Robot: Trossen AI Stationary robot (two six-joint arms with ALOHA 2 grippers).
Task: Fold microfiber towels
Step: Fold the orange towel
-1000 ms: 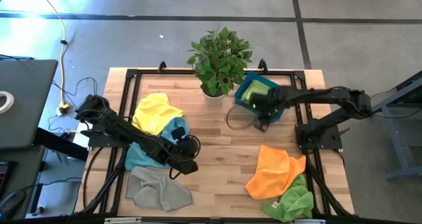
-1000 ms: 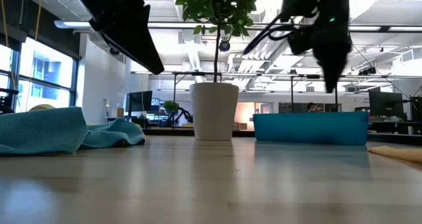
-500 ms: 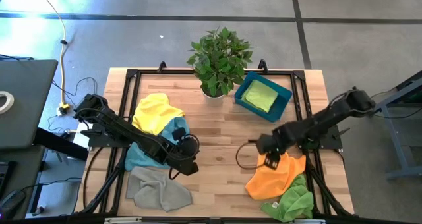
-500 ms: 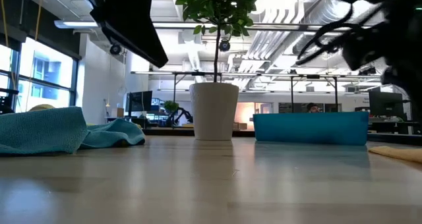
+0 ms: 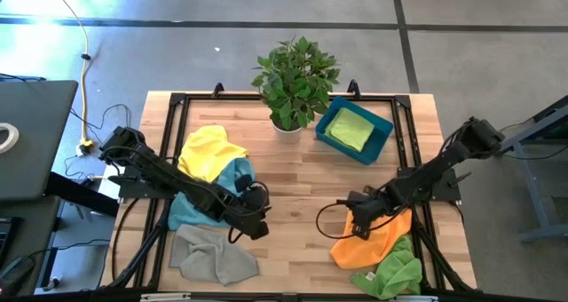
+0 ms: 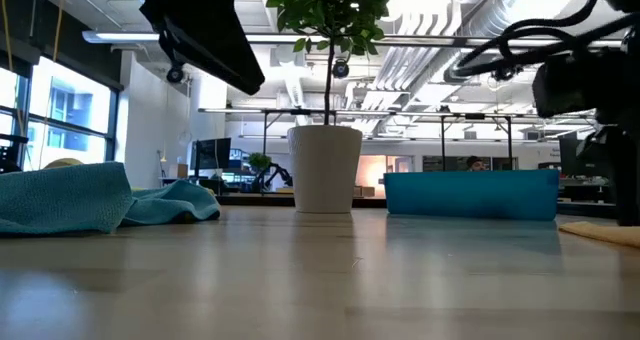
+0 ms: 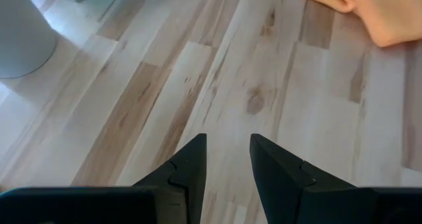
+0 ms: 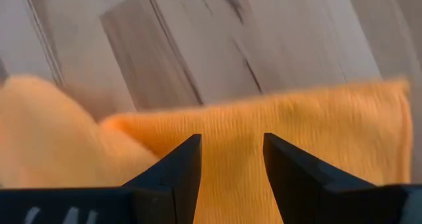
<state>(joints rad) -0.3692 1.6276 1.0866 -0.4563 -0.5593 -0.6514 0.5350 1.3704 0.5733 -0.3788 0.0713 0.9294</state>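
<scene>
Orange microfiber towel (image 5: pixel 371 235) lower right of the high view, crumpled, probably next to fold | right gripper (image 8: pixel 231 155) poised above its edge, fingers apart, empty | left gripper (image 7: pixel 227 159) fingers parted over bare table (image 5: pixel 302 173) | green towel (image 5: pixel 352 129) already in teal bin (image 5: pixel 383 135), upper right

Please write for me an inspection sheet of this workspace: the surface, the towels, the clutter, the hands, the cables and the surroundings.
Surface: wooden table, bare in the middle.
Job's things: yellow towel and light blue towel at left; grey towel at front left; orange towel and green towel at front right; one folded green towel in the teal bin.
Clutter: potted plant at the back.
Hands: left hand open over bare wood, empty; right hand open just over the orange towel's edge.
Cables: a black loop by the right hand; a yellow cable on the floor.
Surroundings: grey floor, laptop at left.
</scene>
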